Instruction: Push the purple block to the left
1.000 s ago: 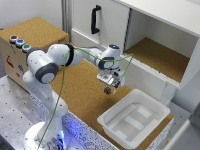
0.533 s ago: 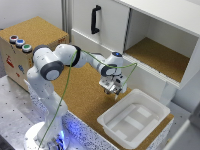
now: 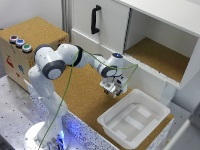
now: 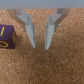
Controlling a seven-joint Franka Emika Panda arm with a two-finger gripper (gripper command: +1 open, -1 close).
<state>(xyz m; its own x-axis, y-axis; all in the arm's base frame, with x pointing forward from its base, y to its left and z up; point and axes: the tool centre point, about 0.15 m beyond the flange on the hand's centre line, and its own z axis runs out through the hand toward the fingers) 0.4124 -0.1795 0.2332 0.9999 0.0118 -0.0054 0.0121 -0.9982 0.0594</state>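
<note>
The silver two-fingered gripper (image 4: pixel 40 46) was low over the brown cork tabletop (image 4: pixel 50 67), its jaws parted and holding nothing. The small dark purple cube-shaped block (image 4: pixel 7 37) sat just beside one finger (image 4: pixel 30 32), apart from it.

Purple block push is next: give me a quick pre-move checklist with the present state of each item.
1. Purple block in sight: ok in the wrist view; not made out in the exterior view.
2. Pincer empty: ok, fingers apart, only cork between them.
3. Block beside the fingers, outside the gap: ok.
4. Finger touching the block: not ok, a gap shows.
5. Fingertips down at cork mat level: cannot tell.
6. White tray clear of the pincer: ok, close but apart.
</note>
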